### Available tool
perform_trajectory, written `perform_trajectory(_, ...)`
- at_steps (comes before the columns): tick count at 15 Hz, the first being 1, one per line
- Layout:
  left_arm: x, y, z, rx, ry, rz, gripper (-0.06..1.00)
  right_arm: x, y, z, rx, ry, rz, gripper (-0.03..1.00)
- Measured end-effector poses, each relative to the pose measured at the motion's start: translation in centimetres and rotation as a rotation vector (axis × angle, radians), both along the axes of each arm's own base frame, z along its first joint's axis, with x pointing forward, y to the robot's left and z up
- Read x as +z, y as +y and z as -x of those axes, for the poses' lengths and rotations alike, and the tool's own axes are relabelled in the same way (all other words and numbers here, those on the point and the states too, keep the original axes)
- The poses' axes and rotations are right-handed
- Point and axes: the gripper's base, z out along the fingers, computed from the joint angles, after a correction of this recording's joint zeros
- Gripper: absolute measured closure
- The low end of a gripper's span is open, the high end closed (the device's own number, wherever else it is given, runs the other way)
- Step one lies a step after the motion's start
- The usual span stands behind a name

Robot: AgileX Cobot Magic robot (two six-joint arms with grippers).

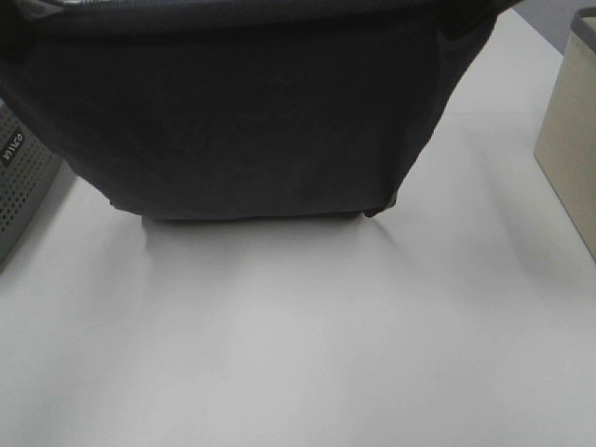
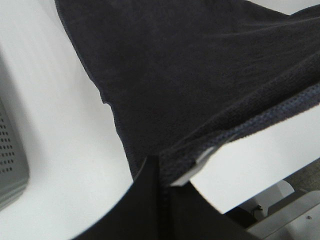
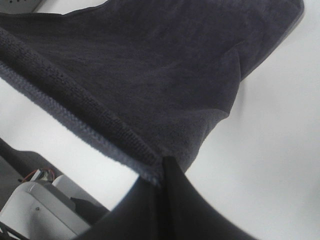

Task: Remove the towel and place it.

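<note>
One white tabletop (image 1: 298,354) lies under it all. The dark towel (image 1: 251,121) hangs stretched wide over it, held up by its two top corners. The left end effector (image 2: 159,167) pinches one hemmed corner tight, and the right end effector (image 3: 162,169) pinches the other.

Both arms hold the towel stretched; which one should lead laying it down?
Right, probably. The left pincer and right pincer are both shut on the towel hem, but bare table lies on the right side, while a grey perforated box crowds the left.
</note>
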Motion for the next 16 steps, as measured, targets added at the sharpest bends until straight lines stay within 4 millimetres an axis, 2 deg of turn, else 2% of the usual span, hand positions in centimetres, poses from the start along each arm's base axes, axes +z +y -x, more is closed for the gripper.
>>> perform_trajectory(4, -2.3, 0.1, 2.0, -0.002, 0.078, 0.038, 0.94, -2.0, -0.7, 2.4, -0.044, 0.082, -0.009, 0.96)
perform_trajectory(7, -4.1, 0.4, 4.4, -0.006, 0.139, 0.068, 0.94, -2.3, -1.3, 5.0, -0.079, 0.114, -0.049, 0.96)
perform_trajectory(12, -4.8, 1.2, 8.0, -0.006, 0.144, 0.109, 0.94, -2.4, -1.8, 8.4, -0.127, 0.162, -0.140, 0.96)
perform_trajectory(14, -5.3, 1.6, 10.0, -0.013, 0.136, 0.134, 0.94, -3.4, -2.2, 10.1, -0.154, 0.205, -0.164, 0.96)
perform_trajectory(16, -6.2, 1.8, 11.1, -0.038, 0.150, 0.143, 0.94, -4.5, -2.6, 11.4, -0.176, 0.247, -0.176, 0.96)
